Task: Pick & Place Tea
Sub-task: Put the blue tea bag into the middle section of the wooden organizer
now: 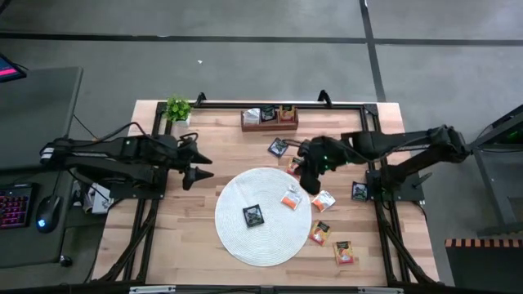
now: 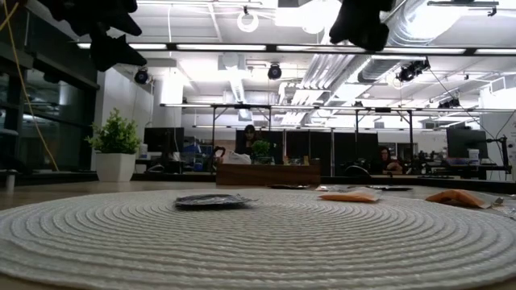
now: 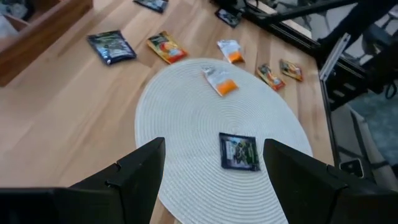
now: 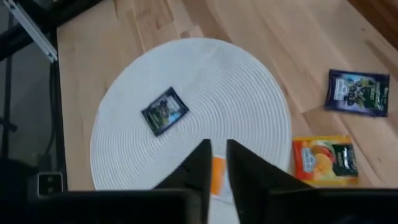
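Basically the small flat square tea sachets look light, thin and crinkly w/ slick foil faces, so best pinched at an edge or corner, not pressed flat.

On the big round white woven mat (image 1: 263,216): a black sachet (image 1: 252,216) at approx 9 o'clock of mat centre, lying flat, corners turned a bit off the table edges; being square, no real long axis. A white-and-orange sachet (image 1: 291,199) sits at approx 2 o'clock, flat, tilted diagonally.

Right gripper (image 1: 311,181) hangs over the mat's 2 o'clock rim, fingers nearly pinched together; wrist view shows orange just behind the tips, but can't tell if it's gripping anything.

Left gripper (image 1: 196,167) waits at the mat's 10 o'clock, jaws spread wide, empty.

More sachets lie on the light wooden table (image 1: 172,237), off the mat.
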### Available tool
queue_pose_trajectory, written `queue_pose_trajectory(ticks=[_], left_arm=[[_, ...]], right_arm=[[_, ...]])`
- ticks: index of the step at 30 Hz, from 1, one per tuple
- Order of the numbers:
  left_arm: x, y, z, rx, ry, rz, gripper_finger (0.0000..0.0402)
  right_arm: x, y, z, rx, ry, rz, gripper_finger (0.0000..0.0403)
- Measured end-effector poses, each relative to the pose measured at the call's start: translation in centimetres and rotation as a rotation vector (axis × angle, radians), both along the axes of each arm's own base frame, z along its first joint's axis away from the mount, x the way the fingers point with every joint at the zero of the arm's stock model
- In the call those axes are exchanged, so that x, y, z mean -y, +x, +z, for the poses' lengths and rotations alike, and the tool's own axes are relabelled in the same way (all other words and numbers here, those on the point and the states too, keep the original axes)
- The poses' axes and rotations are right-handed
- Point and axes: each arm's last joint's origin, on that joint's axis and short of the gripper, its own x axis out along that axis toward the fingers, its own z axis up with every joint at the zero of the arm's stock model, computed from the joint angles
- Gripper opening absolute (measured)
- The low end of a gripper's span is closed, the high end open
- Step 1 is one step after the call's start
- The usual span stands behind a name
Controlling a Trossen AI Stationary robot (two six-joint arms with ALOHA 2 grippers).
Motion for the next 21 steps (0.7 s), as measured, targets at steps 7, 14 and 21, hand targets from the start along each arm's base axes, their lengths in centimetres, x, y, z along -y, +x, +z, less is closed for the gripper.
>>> queue_pose_trajectory(ticks=[7, 14, 21], left_arm=[[0.1, 1.2, -0.8, -0.056, 0.008, -0.056, 0.0271], [0.3, 3.2, -1.6, -0.075, -0.004, -0.094, 0.0271], [0.5, 5.3, -3.4, -0.161, -0.044, -0.148, 0.0271]], right_arm=[[-2.9, 1.0, -0.4, 0.061, -0.067, -0.079, 0.0003], [-5.7, 4.7, -3.3, 0.108, -0.053, -0.097, 0.0001], [-8.1, 7.8, -8.6, 0.027, 0.036, -0.131, 0.0001]])
